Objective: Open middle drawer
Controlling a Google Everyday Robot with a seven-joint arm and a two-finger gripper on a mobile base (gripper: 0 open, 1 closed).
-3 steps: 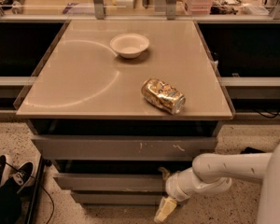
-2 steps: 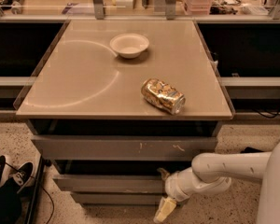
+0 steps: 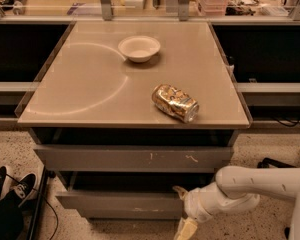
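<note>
The middle drawer is a wide grey plain front under the table, standing out a little from the cabinet with a dark gap above it. My gripper is at the right end of that front. It is open, with one pale finger at the front's top edge and the other finger below its bottom edge. The white arm reaches in from the right.
The taller scratched drawer front sits above, and the narrow lowest front sits below. On the tabletop are a white bowl and a crushed gold can. A person's shoes are on the floor at left.
</note>
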